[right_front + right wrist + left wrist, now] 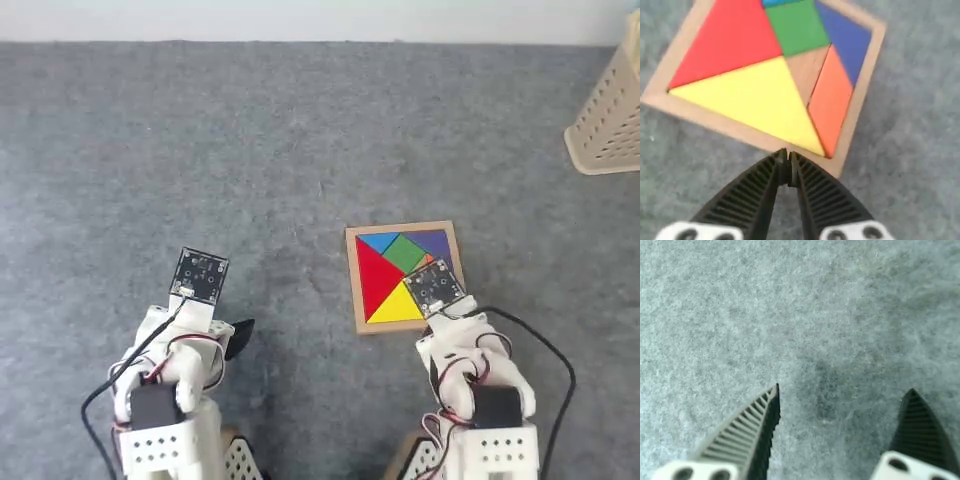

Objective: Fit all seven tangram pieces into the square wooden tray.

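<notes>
Item 1. Left arm [168, 385]: we find it at the near left of the grey felt surface [250, 150], well apart from the tray.

Item 2. Left tool [844, 388]: its two ribbed fingers stand wide apart, with bare felt between them and nothing held.

Item 3. Square wooden tray [353, 285] [715, 118]: it lies flat on the surface right of centre, slightly turned, just ahead of the right arm.

Item 4. Pieces seated in the tray, six by our count:
- red triangle [374, 278] [730, 40], large, along the left side;
- yellow triangle [398, 303] [755, 100], large, along the near side, edge to edge with the red;
- light blue piece [378, 241], at the far left corner;
- green square [405, 252] [796, 26], set on its point at the middle of the far side;
- orange piece [832, 107], against the right rim, touching the yellow;
- dark blue piece [435, 243] [845, 37], at the far right corner, next to the green.

Item 5. Bare wood patch [802, 70]: triangular, between green, yellow and orange.

Item 6. Right tool [788, 155]: fingers pressed together, holding nothing, tips at the tray's near rim beside the corner where yellow and orange meet.

Item 7. Right arm [480, 400]: at the near right, its wrist over the tray's near right corner.

Item 8. Beige slotted basket [610, 110]: at the far right edge.
</notes>
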`<state>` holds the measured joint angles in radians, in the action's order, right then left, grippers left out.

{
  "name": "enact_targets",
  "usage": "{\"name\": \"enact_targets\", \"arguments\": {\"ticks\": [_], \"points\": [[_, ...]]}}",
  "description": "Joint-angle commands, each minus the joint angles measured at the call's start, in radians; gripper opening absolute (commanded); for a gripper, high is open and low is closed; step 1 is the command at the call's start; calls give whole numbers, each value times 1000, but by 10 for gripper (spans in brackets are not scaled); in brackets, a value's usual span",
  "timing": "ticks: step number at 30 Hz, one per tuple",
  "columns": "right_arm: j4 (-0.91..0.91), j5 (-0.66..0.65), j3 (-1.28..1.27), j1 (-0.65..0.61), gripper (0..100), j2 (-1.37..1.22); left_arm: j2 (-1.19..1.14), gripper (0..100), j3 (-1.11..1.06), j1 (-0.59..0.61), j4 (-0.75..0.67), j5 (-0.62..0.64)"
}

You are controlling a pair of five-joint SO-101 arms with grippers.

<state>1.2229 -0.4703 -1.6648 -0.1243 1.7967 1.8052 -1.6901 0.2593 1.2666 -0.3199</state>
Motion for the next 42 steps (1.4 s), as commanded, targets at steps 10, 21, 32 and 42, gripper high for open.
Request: {"name": "enact_targets", "arguments": {"ticks": [10,21,32,42], "points": [[5,2,-17,12,8,8,17,353,5,-3,8,-5],[-8,2,-18,7,9,7,17,353,5,-3,8,-5],[-8,2,-18,5,9,7,17,353,5,-3,8,-5],[-8,2,-18,4,9,7,17,353,5,-3,8,-5]]}}
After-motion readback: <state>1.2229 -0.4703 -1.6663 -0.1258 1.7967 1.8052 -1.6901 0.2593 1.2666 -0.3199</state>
